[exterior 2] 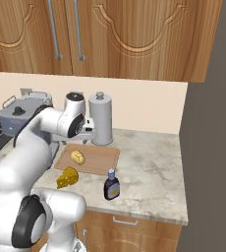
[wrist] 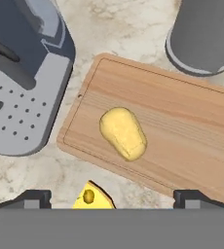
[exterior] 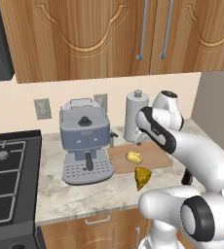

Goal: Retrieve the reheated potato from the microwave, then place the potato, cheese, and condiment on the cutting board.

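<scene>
A smooth yellowish oval potato [wrist: 123, 133] lies mid-frame on the thin light-brown wooden cutting board [wrist: 182, 116]; the bright yellow-orange cheese wedge [wrist: 93, 197] sits below, off the board.

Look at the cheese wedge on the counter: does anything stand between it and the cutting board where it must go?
Nothing visible does. The cheese lies on the marble counter just off the near edge of the cutting board. The potato already sits on the board, leaving bare wood beside it. The open hand hangs above.

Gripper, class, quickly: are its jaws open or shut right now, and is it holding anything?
Gripper: jaws open, holding nothing; it hovers above the potato on the cutting board.
</scene>
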